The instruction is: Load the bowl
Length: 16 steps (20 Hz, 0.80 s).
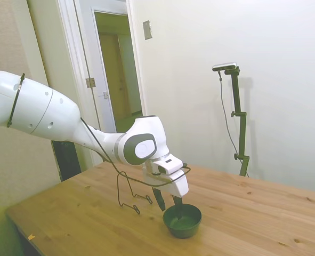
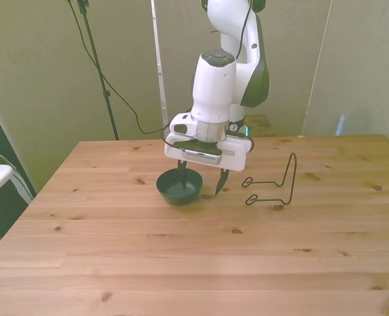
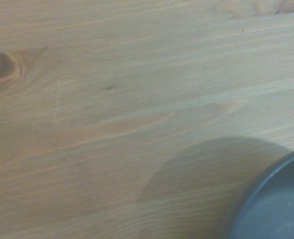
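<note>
The wooden desk [image 2: 181,263] is smooth, with dark knots. The white gripper [image 2: 201,184] hangs low with its jaws released, straddling the rim: one finger inside the bowl [image 2: 179,187], one outside. This round dark green bowl sits beside the thin wire rack [image 2: 273,187].

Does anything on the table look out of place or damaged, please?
Nothing stands out. The bowl sits upright and looks empty, the wire rack stands apart on the front view's right, and the open end effector straddles the bowl's rim.

Side, front, close wrist views
</note>
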Motion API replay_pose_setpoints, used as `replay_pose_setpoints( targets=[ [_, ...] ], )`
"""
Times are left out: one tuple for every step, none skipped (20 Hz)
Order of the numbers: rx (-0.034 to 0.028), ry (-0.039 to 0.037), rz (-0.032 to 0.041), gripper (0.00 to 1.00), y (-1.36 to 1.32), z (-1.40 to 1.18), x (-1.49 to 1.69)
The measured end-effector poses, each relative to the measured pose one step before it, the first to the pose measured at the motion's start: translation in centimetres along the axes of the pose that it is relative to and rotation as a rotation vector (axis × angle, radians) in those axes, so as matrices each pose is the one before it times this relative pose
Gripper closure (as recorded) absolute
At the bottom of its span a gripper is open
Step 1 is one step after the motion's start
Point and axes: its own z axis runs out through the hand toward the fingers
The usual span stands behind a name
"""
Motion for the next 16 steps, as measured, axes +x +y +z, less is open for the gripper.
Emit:
replay_pose_setpoints(
  targets=[
    [0.00226,-0.00205,0.00091,1.0,-0.02,-0.022,-0.002],
    [0.0021,-0.00189,0.00082,1.0,-0.025,-0.022,-0.007],
    [0.00103,-0.00078,0.00002,1.0,-0.034,-0.021,-0.02],
    [0.00027,-0.00039,-0.00087,1.0,-0.057,-0.023,-0.048],
    [0.00059,-0.00057,-0.0008,1.0,-0.071,-0.034,-0.055],
    [0.0008,-0.00039,-0.00119,1.0,-0.08,-0.026,-0.069],
    [0.00069,-0.00004,-0.00149,1.0,-0.087,-0.032,-0.071],
    [0.00036,0.00001,-0.00111,1.0,-0.056,-0.016,-0.05],
    [0.00032,-0.00012,-0.0009,1.0,-0.047,-0.01,-0.045],
    [0.00026,-0.00027,-0.00005,1.0,-0.016,-0.002,-0.016],
    [0.00021,-0.00045,0.00042,1.0,0.001,0.001,-0.001],
    [-0.00011,-0.00085,0.00051,1.0,0.005,0.006,-0.005],
    [-0.00012,-0.00076,0.00058,1.0,0.01,0.009,-0.001],
    [-0.00024,-0.00047,0.00035,1.0,0.012,0.012,0.0],
    [-0.00039,-0.0003,0.00024,1.0,0.015,0.013,0.003],
    [-0.00045,-0.00019,0.00068,1.0,0.033,0.015,0.023]
  ],
)
